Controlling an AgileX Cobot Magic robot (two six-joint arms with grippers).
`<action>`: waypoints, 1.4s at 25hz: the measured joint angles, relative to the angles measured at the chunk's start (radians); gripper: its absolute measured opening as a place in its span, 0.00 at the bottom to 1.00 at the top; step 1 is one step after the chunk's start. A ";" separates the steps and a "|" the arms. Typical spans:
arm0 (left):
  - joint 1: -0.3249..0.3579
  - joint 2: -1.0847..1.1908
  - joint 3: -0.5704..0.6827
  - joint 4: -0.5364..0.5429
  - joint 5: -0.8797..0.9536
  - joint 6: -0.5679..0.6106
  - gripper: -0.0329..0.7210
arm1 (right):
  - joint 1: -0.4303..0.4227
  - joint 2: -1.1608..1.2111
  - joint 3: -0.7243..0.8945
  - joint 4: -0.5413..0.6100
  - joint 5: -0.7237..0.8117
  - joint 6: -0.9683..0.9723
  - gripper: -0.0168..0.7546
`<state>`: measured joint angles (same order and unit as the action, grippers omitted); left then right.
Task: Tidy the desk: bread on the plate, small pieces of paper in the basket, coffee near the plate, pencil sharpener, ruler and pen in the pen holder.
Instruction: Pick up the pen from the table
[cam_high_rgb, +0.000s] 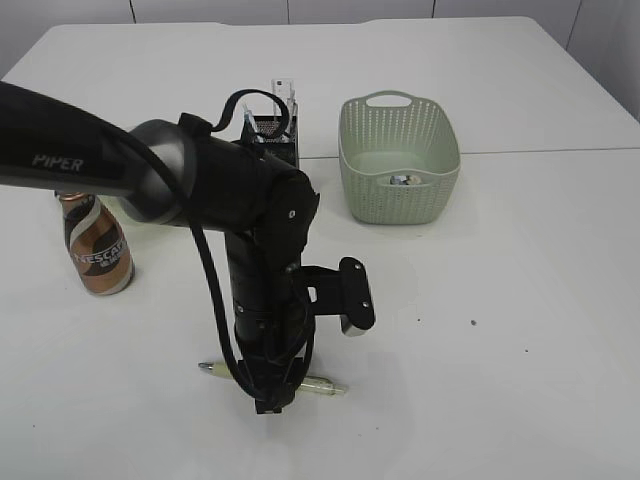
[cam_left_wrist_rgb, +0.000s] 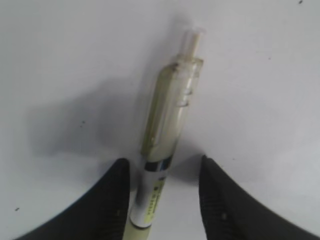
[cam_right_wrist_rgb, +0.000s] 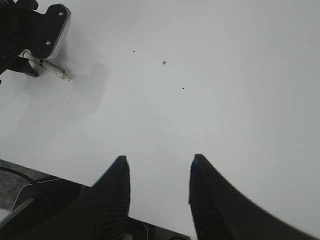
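A pale yellow-green pen lies on the white table near the front. My left gripper is down over its middle. In the left wrist view the pen runs between the open jaws. The left finger is against the barrel and the right finger stands apart from it. My right gripper is open and empty above bare table and sees the pen far off. A coffee can stands at the left. A black mesh pen holder stands behind my arm. The plate shows in part behind my left arm, and the bread is out of view.
A green basket stands at the back right of centre with small paper pieces inside. The left arm crosses the middle and hides part of the pen holder. The table's front edge shows in the right wrist view.
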<state>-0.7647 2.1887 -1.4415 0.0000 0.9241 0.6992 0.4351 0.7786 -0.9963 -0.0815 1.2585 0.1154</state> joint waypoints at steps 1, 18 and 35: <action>0.000 0.000 0.000 0.000 0.000 0.000 0.48 | 0.000 0.000 0.000 0.000 0.000 0.000 0.40; 0.000 0.019 -0.014 0.000 0.022 -0.009 0.31 | 0.000 0.000 0.000 0.000 0.000 0.000 0.40; 0.053 0.009 -0.009 -0.185 -0.016 -0.286 0.13 | 0.000 0.000 0.000 -0.025 0.000 0.000 0.40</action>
<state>-0.7119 2.1980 -1.4503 -0.1854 0.9079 0.4133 0.4351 0.7786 -0.9963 -0.1060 1.2585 0.1154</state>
